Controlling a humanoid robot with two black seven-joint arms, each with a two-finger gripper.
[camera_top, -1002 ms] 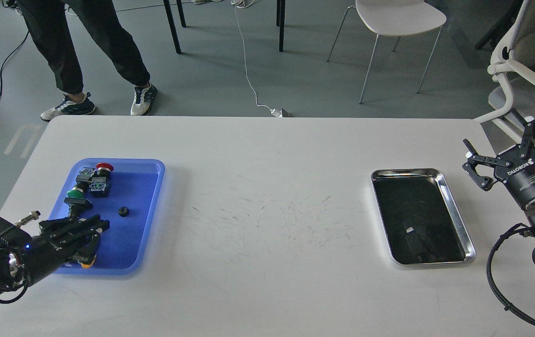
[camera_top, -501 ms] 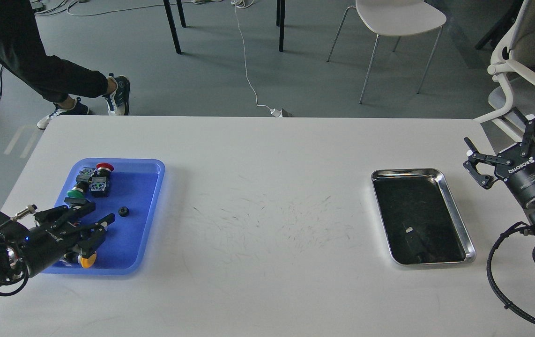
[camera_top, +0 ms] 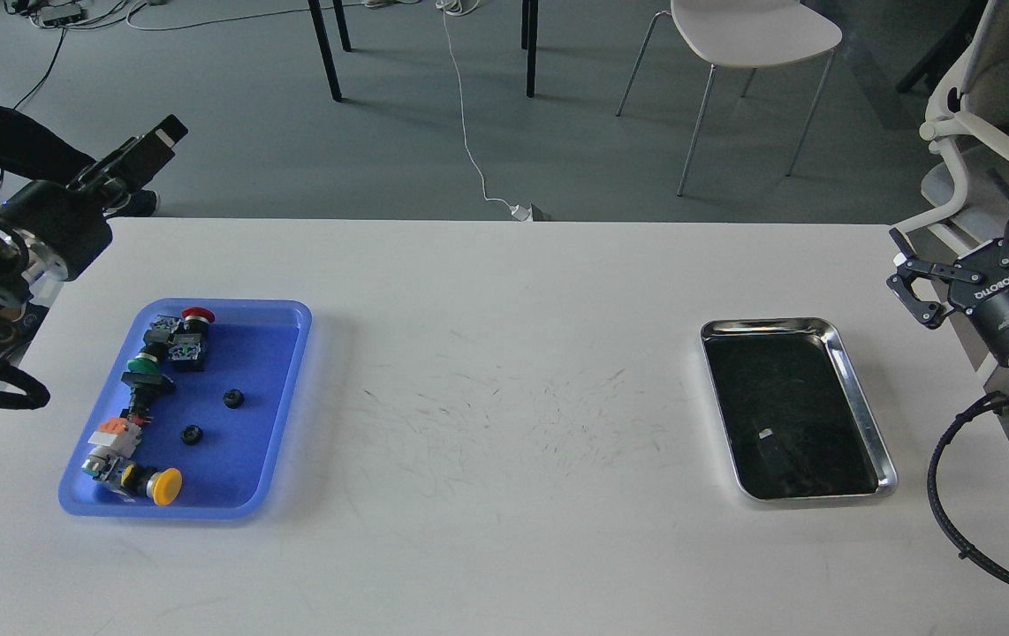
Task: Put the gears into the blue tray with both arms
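Well, head view: "ROBOTIQ" reads on the R gripper [camera_top: 982, 256], fingers spread wide, holding nothing, off the table's right edge. L gripper [camera_top: 147, 159] sits far-left, up over the floor; can't tell its jaws. White scuffed table [camera_top: 504, 397], grey floor, white chair [camera_top: 747, 35]. Blue tray [camera_top: 288, 353] at left holds 2 gears [camera_top: 232, 398] [camera_top: 192, 434] w/ switches [camera_top: 138, 473]. Silver tray [camera_top: 858, 389] at right. Vs 0.5 s ago: L arm lifted off the tray, 2nd gear now showing.

Open table [camera_top: 504, 495] lay between the blue tray [camera_top: 288, 371] and silver tray [camera_top: 858, 397], while push-button switches [camera_top: 138, 380] crowded the blue tray's left side.
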